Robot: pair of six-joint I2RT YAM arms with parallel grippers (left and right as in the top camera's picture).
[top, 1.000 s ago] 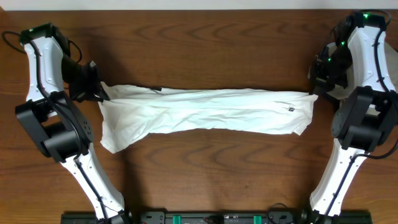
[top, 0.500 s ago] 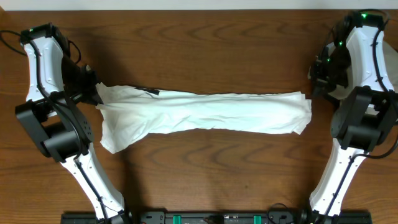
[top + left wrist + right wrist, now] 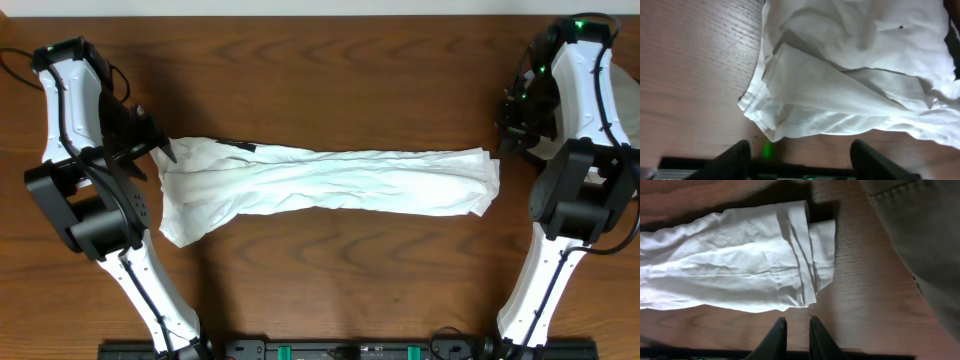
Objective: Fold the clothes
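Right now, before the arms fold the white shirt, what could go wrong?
The white shirt lies as a wrinkled band, so a fold now may press creases in. At its layered left end, the open left gripper might pinch only one layer. The right gripper could snag the grey garment nearby.

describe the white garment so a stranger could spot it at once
On the wooden table, look across the middle. The white garment lies there as a long crumpled band, pale against the dark wood. The olive-grey cloth past its right end is darker.
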